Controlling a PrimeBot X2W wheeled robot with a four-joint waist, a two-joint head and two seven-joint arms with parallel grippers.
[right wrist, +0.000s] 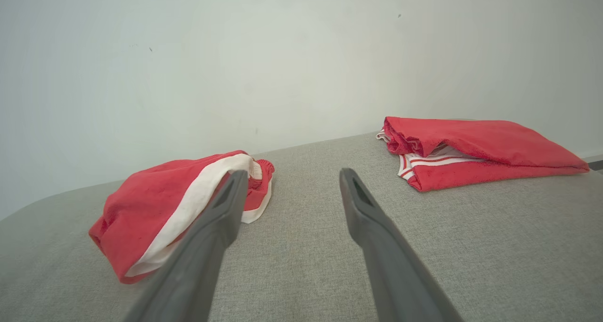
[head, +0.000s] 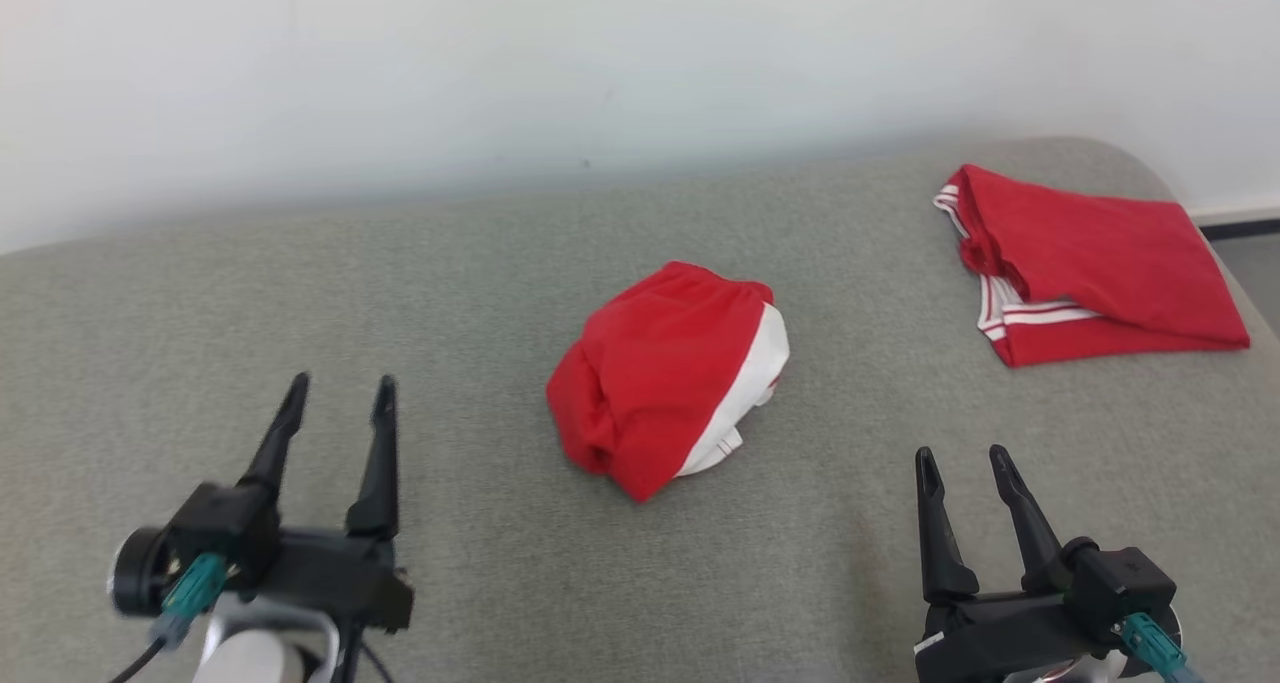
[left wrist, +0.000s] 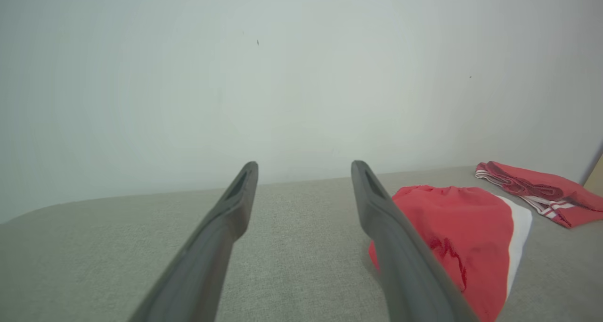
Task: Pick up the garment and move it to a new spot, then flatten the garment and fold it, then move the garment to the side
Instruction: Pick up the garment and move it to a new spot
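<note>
Right now I see the crumpled red and white garment lying in a bundle near the middle of the grey cushion, between my two arms and a little ahead of them. My left gripper hovers at the lower left, fingers spread apart with nothing between them. My right gripper sits at the lower right, likewise wide and empty. Neither touches the bundle. A folded red garment lies at the far right, well apart from the bundle.
</note>
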